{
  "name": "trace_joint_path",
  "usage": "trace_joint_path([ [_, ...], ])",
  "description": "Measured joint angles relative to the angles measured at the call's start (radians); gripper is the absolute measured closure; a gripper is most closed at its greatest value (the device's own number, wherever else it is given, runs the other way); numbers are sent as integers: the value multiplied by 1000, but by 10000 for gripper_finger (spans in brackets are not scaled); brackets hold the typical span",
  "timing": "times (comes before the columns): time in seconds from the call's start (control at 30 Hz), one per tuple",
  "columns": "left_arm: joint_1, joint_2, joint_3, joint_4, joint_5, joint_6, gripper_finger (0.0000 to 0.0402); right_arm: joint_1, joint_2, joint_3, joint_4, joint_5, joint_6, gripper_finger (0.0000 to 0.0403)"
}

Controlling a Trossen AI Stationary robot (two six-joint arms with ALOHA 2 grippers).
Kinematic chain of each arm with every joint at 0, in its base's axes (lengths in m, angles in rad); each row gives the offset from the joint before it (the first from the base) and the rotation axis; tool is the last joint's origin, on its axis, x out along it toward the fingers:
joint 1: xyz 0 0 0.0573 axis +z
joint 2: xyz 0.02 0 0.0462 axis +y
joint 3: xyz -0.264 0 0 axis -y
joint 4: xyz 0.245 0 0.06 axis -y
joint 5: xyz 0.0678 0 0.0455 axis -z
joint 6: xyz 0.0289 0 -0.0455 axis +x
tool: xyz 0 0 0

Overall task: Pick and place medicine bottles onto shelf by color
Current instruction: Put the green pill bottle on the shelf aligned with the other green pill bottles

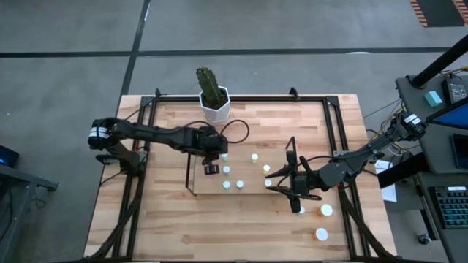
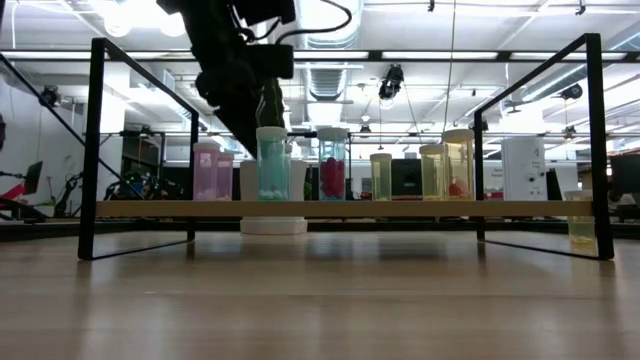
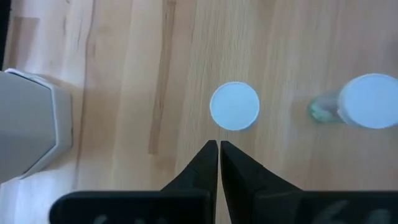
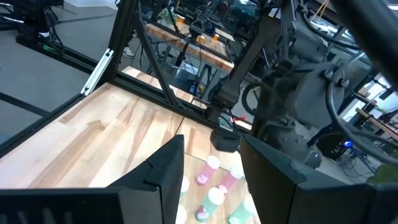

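Bottles (image 2: 272, 163) stand in a row on the shelf (image 2: 340, 209) in the low view, pinkish at one end, bluish and reddish ones next, yellowish ones farther along, with one more yellowish bottle (image 2: 581, 220) off the shelf on the surface beyond its end. The left gripper (image 3: 219, 147) hangs above the shelf with its fingers pressed together and empty, just beside a white cap (image 3: 234, 106) seen from above; a greenish bottle (image 3: 364, 102) stands near it. Sorting looks well along, and this seems a pause between a placement and the next pick. The right gripper (image 1: 290, 184) sits at the shelf's right end, fingers apart and holding nothing. Near it, three white-capped bottles (image 1: 324, 211) wait on the bare surface (image 1: 183, 226) outside the shelf, the likeliest next targets. Reaching one calls for the right arm to swing toward them, come down over a cap and close, then carry the bottle over the wire end loop to its matching colour group. Crowding is the risk: the bottles already set are close together, and a low pass could tip them. Farthest back, the cactus pot (image 1: 214, 107) stands at the surface's rear edge, clear of the work
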Motion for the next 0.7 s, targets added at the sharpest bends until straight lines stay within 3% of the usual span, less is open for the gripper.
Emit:
trace_joint_path([
  [0.7,0,21,-18,56,51,-8,402,0,0,0,-8,20,0,255],
])
